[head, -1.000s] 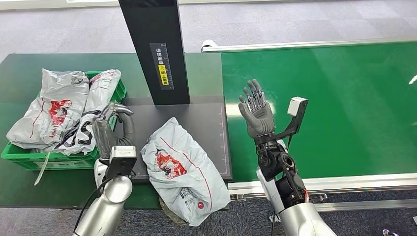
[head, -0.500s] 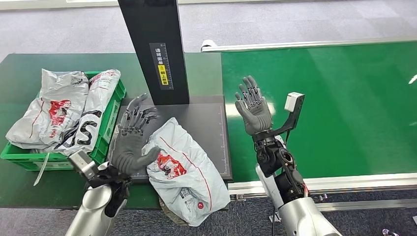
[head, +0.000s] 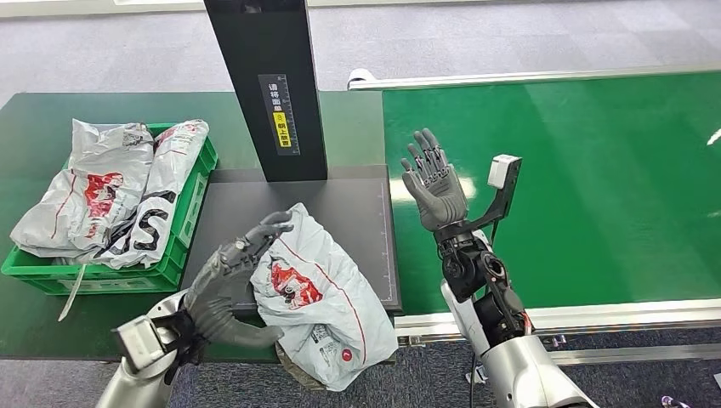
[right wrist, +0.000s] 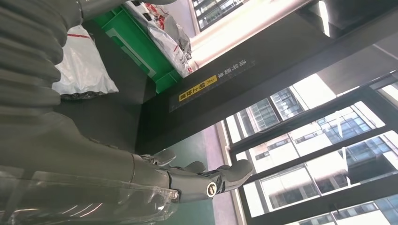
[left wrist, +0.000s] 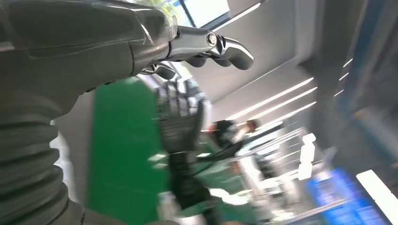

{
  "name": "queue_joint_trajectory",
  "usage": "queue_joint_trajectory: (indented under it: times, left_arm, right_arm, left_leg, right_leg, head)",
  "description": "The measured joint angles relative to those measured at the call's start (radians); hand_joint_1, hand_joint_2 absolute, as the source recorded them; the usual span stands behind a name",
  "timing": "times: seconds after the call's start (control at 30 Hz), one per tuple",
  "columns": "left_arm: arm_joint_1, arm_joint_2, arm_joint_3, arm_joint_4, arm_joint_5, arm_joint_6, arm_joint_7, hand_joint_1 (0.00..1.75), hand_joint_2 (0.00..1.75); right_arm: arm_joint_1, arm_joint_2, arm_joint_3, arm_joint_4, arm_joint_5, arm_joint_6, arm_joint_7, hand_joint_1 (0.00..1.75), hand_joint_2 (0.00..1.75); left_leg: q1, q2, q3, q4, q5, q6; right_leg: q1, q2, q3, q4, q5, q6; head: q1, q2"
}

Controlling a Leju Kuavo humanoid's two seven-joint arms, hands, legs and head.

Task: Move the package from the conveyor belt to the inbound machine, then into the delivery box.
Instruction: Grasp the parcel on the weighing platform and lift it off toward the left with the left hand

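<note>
Grey package [head: 319,293] lies on the black inbound machine [head: 357,208] plate, overhanging its near edge. Left hand [head: 225,280] open at its left side. Right hand [head: 435,185] raised, fingers released, above conveyor belt [head: 595,170].

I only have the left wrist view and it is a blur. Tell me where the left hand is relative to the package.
Observer: The left hand is in the air at the left side of the grey plastic mailer bag, with its fingers open.
Operator: Report where that bag lies.
Observer: It lies on the inbound machine's flat black plate, with its near end hanging over the table's edge.
Operator: Locate the delivery box.
Observer: The green plastic crate stands just left of the plate and holds two grey mailer bags.
</note>
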Motion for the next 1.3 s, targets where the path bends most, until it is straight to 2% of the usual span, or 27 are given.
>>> queue_joint_trajectory:
  times: [0.17,0.37,0.47,0.63,0.73,0.9,1.0,1.03,1.13,1.17,1.3]
  left_arm:
    - [-0.007,0.017,-0.01,0.063,-0.333,0.057,0.043,0.0,1.75]
    - [-0.045,0.041,-0.054,0.181,-0.438,0.076,0.082,0.0,1.75]
    - [-0.078,0.046,-0.073,0.247,-0.518,0.14,0.187,0.0,1.75]
    - [-0.15,0.043,-0.123,0.42,-0.703,0.348,0.423,0.0,1.75]
    - [-0.194,0.032,-0.144,0.505,-0.744,0.417,0.474,0.0,1.75]
    - [-0.241,0.012,-0.147,0.587,-0.77,0.448,0.547,0.0,1.75]
    - [-0.254,0.004,-0.147,0.614,-0.776,0.455,0.564,0.0,1.75]
    - [-0.257,0.003,-0.147,0.622,-0.777,0.456,0.565,0.15,1.75]
    - [-0.264,-0.001,-0.147,0.641,-0.778,0.457,0.566,1.42,1.75]
    - [-0.265,-0.002,-0.147,0.645,-0.779,0.457,0.565,1.71,1.75]
    - [-0.263,-0.004,-0.147,0.653,-0.779,0.463,0.553,1.75,1.75]
  right_arm:
    - [-0.001,-0.002,0.0,0.0,0.013,-0.002,0.016,0.0,1.75]
    - [-0.008,-0.001,-0.001,0.0,0.023,-0.006,0.033,0.0,1.75]
    - [-0.008,-0.001,-0.002,-0.001,0.029,-0.011,0.038,0.0,1.75]
    - [-0.006,0.0,-0.004,0.0,0.05,-0.009,0.035,0.0,1.75]
    - [-0.007,0.003,-0.006,0.005,0.059,-0.008,0.029,0.0,1.75]
    - [-0.011,0.012,-0.007,0.018,0.063,-0.007,0.026,0.0,1.75]
    - [-0.013,0.016,-0.007,0.024,0.067,-0.007,0.023,0.0,1.75]
    - [-0.014,0.017,-0.007,0.026,0.067,-0.007,0.022,0.0,1.75]
    - [-0.018,0.019,-0.008,0.031,0.068,-0.007,0.02,0.0,1.75]
    - [-0.019,0.02,-0.008,0.032,0.068,-0.008,0.02,0.0,1.75]
    - [-0.022,0.02,-0.009,0.033,0.07,-0.009,0.019,0.0,1.75]
  left_leg:
    - [0.0,0.0,0.0,0.0,0.0,0.0]
    - [0.0,0.0,0.0,0.0,0.0,0.0]
    - [0.0,0.0,0.0,0.0,0.0,0.0]
    - [0.0,0.0,0.001,0.0,0.0,0.0]
    - [0.0,-0.001,0.004,0.0,0.0,0.0]
    - [0.0,-0.002,0.011,-0.001,0.0,0.0]
    - [0.0,-0.003,0.016,-0.001,0.0,0.0]
    - [0.0,-0.003,0.018,-0.001,0.0,0.0]
    - [0.0,-0.003,0.022,-0.002,0.0,0.0]
    - [0.0,-0.003,0.023,-0.002,0.0,0.0]
    - [0.0,-0.003,0.024,-0.001,0.0,0.0]
  right_leg:
    - [0.0,0.0,0.0,0.0,0.0,0.0]
    - [0.0,0.0,0.0,0.0,0.0,0.0]
    - [0.0,0.0,0.0,0.0,0.0,0.0]
    - [0.0,0.0,0.001,0.0,0.0,0.0]
    - [0.0,-0.001,0.005,0.0,0.0,0.0]
    - [0.0,-0.001,0.013,-0.001,0.0,0.0]
    - [0.0,-0.001,0.019,-0.001,0.0,0.0]
    - [0.0,-0.001,0.021,-0.001,-0.001,0.0]
    - [0.0,-0.001,0.025,-0.001,-0.001,0.0]
    - [0.0,-0.001,0.025,-0.001,-0.001,0.0]
    - [0.0,-0.001,0.026,-0.001,0.0,0.0]
  head:
    - [0.0,0.0]
    - [0.0,0.0]
    - [0.0,0.0]
    - [0.0,0.0]
    - [0.0,0.0]
    - [0.0,0.0]
    - [0.0,0.0]
    - [0.0,0.0]
    - [0.0,0.0]
    - [0.0,0.0]
    - [0.0,0.0]
